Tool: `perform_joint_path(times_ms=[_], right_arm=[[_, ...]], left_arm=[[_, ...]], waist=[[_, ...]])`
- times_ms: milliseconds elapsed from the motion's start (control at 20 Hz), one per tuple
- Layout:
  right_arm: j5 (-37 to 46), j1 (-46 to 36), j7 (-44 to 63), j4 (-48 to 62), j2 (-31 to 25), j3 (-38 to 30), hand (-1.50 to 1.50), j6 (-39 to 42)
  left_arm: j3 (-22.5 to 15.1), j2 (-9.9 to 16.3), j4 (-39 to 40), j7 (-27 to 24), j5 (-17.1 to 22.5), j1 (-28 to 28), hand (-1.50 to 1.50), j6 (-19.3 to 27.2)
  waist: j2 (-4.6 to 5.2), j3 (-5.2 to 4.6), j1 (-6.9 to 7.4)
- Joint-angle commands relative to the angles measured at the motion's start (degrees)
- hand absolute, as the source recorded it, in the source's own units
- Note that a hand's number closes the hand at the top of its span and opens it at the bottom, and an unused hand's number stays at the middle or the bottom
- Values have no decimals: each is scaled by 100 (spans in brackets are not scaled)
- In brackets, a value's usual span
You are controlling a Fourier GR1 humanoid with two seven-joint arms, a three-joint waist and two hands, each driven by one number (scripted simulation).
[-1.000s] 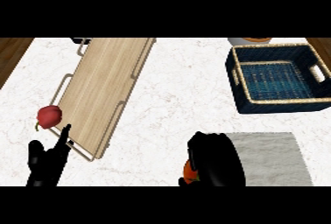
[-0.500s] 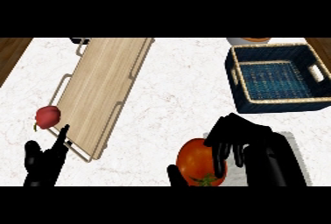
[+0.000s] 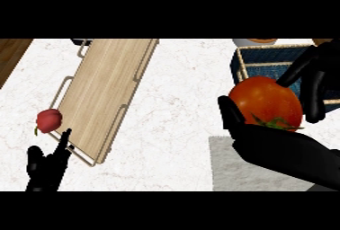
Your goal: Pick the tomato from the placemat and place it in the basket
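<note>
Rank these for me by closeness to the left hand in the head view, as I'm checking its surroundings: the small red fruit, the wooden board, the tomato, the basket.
From the left hand, at the lower left:
1. Wooden board: its near corner is just right of the fingers.
2. Small red fruit: above the hand, left of the board; close to call with the board.
3. Tomato: held in the right hand.
4. Basket: upper right.

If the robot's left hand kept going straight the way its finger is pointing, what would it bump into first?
Probably the wooden tray. The left hand points up and slightly right, and the tray's wire edge sits just past its fingertip. The small red fruit lies left of that line. Height is hard to judge here.
</note>
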Motion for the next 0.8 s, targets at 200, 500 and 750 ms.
perform_joint_path(times_ms=[200,500,750], right_arm=[[-728,-1310,439,1168,-792,-1575,150,699],[-1056,-2008,-246,2713,-1651,-2279,150,803],[-1127,-1985,-974,3551,-1942,-2450,150,625]], left_arm=[[-86,-174,531,226,-26,-162,0,-4],[-136,-166,242,172,37,95,0,-165],[-63,-172,466,216,-23,-166,0,-148]], waist=[[64,-82,-54],[81,-81,63],[89,-77,49]])
